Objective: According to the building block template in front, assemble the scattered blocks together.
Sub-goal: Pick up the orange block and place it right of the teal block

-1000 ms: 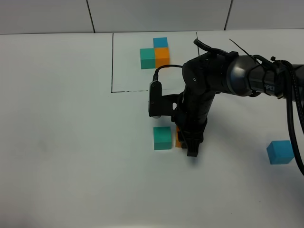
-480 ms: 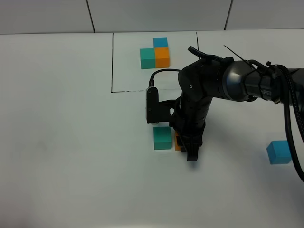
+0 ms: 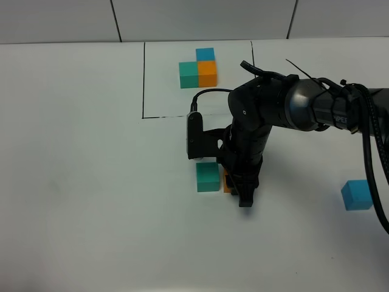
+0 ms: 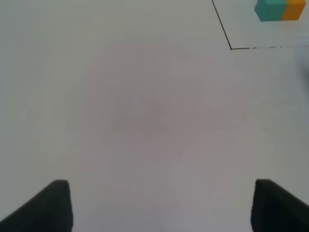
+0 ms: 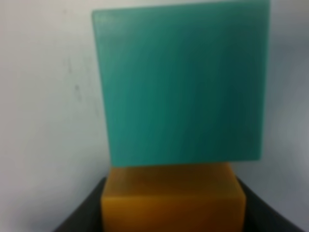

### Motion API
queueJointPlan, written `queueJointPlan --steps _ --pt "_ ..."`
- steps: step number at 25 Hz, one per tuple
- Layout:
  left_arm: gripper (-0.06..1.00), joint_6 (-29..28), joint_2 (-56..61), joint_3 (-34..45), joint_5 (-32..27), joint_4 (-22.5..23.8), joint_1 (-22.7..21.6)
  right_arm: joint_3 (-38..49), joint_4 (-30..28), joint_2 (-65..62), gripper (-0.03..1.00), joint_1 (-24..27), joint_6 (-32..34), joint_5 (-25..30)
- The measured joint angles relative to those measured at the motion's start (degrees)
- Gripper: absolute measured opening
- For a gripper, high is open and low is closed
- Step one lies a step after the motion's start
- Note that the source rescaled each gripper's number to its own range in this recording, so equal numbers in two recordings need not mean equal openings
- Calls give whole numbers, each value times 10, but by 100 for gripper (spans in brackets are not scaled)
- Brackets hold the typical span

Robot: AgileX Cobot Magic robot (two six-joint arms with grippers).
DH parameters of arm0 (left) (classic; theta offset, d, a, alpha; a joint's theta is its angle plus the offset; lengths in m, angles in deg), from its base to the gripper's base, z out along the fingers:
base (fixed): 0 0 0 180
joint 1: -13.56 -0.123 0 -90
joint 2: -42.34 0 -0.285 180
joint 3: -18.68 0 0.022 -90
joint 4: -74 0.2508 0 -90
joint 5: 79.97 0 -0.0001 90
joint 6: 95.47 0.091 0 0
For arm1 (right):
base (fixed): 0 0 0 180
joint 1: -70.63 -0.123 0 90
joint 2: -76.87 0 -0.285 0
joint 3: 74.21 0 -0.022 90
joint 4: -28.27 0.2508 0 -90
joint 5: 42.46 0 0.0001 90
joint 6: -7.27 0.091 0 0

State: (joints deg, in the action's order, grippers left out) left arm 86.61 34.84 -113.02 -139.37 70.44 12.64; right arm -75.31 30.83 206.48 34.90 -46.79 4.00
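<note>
The building block template [image 3: 199, 67], a teal, orange and blue trio, sits inside the drawn black rectangle at the back; part of the template [image 4: 280, 9] shows in the left wrist view. My right gripper [image 3: 240, 191] points down, shut on the orange block [image 3: 227, 181]. In the right wrist view that orange block [image 5: 171, 198] sits between the dark fingers, pressed against the teal block [image 5: 181, 87]. The teal block [image 3: 207, 176] rests on the table just left of the gripper. The blue block [image 3: 357, 194] lies alone far right. My left gripper [image 4: 159, 208] hangs open over bare table.
The black outline [image 3: 143, 79] of the rectangle marks the area behind the blocks. The right arm's cable [image 3: 377, 164] hangs along the right side, near the blue block. White table surface [image 3: 91, 182] spreads to the left.
The right arm has shifted slightly left with the orange block, closing it up against the teal block. The left gripper has not changed.
</note>
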Motion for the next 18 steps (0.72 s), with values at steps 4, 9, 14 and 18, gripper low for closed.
queueJointPlan --steps 4,9,14,18 --pt "68 0 0 0 0 0 0 0 0 0 3 0 0 -4" --pt "68 0 0 0 0 0 0 1 1 0 3 0 0 -6" --pt "68 0 0 0 0 0 0 1 1 0 3 0 0 -7" --pt "68 0 0 0 0 0 0 1 1 0 3 0 1 -8"
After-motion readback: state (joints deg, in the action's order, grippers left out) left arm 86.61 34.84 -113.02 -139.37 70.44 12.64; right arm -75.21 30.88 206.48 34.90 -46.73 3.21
